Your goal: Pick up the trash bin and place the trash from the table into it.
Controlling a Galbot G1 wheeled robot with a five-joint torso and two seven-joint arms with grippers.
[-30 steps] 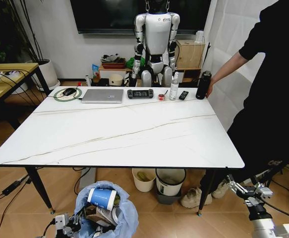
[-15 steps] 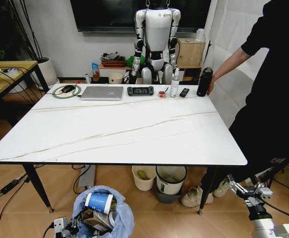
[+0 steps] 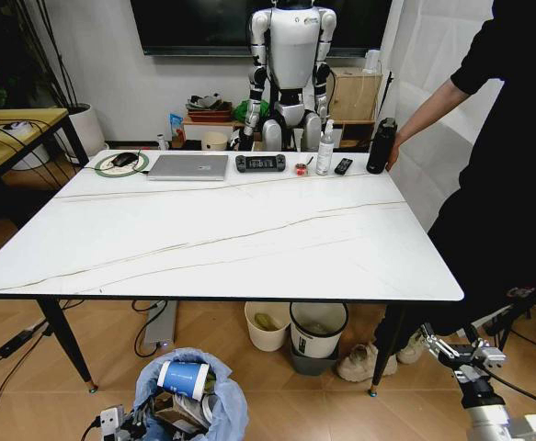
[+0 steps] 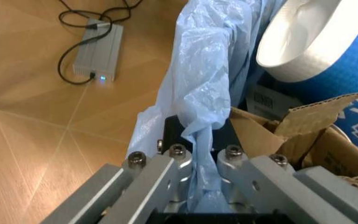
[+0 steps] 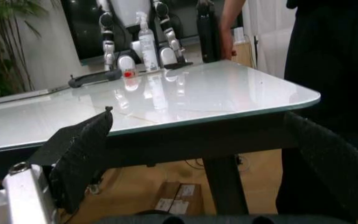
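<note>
The trash bin [image 3: 214, 402], lined with a puffy light-blue bag, sits low in front of the table's near edge. It holds trash: a blue paper cup [image 3: 183, 378] and torn brown cardboard [image 3: 176, 410]. My left gripper [image 3: 120, 424] is at the bin's left side. In the left wrist view it [image 4: 201, 173] is shut on the bag [image 4: 204, 79] at the bin's rim, beside the cup [image 4: 334, 70] and cardboard [image 4: 303, 128]. My right gripper [image 3: 447, 353] hangs open below the table's [image 3: 231, 239] near right corner, nothing between its fingers [image 5: 79, 149].
The table's far edge carries a silver laptop [image 3: 189, 166], a controller [image 3: 260, 163], a small red item [image 3: 300, 169], a spray bottle [image 3: 325, 147] and a black bottle [image 3: 378, 145] under a person's hand. The person [image 3: 511, 175] stands right. A cream bucket [image 3: 267, 326] and grey-white bin [image 3: 317, 333] stand underneath.
The whole head view has shifted a little, so the camera moved. The bin sits slightly lower in the picture, still in my left gripper. The right gripper holds its place.
</note>
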